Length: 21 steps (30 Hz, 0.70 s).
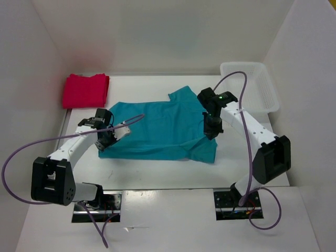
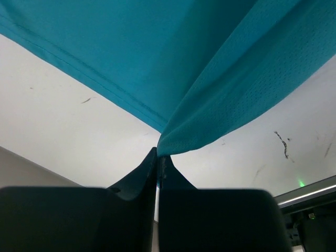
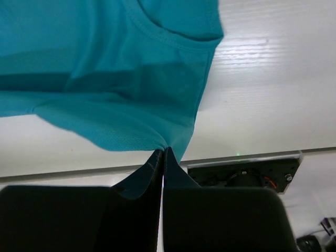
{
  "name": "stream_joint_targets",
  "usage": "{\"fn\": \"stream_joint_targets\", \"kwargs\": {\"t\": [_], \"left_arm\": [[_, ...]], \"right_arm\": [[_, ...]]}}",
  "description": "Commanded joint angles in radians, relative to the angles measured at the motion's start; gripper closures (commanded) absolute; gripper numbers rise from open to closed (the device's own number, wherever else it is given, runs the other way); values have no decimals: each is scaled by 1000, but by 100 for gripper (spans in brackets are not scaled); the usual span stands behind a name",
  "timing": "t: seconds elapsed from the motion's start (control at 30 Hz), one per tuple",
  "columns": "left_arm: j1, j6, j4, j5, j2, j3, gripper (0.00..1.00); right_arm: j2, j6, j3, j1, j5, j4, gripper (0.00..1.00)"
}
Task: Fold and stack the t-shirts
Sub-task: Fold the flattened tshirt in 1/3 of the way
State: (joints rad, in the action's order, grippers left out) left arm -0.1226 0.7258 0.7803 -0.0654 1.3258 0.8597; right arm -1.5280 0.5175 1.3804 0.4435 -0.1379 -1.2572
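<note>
A: Item 1, teal shirt [image 1: 157,131]?
B: Being folded, middle of table [image 1: 157,181].
A: Left gripper [image 2: 158,160]?
B: Pressed together, pinching the shirt's left edge.
A: Right gripper [image 3: 164,153]?
B: Likewise, pinching its right edge.
A: Item 2?
B: Red shirt [image 1: 85,90], folded, far-left corner. Basket [image 1: 251,84] far right.

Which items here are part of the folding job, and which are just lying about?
Job: teal t-shirt, gripped by left gripper and right gripper; folded red pile, far left.
Lying about: white basket, far right.
</note>
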Motion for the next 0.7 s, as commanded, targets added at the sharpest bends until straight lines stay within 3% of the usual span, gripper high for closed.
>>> {"fn": "stream_joint_targets", "kwargs": {"t": [0.0, 0.27, 0.47, 0.67], "left_arm": [[-5, 9, 60, 32, -27, -14, 99], [-5, -95, -25, 39, 114, 55, 99], [6, -170, -38, 39, 210, 88, 98], [44, -218, -38, 49, 176, 121, 98]], "right_arm": [[-49, -27, -11, 32, 29, 19, 100], [-231, -47, 103, 32, -215, 93, 100], [-313, -94, 146, 32, -226, 180, 100], [-324, -105, 126, -6, -269, 226, 100]]}}
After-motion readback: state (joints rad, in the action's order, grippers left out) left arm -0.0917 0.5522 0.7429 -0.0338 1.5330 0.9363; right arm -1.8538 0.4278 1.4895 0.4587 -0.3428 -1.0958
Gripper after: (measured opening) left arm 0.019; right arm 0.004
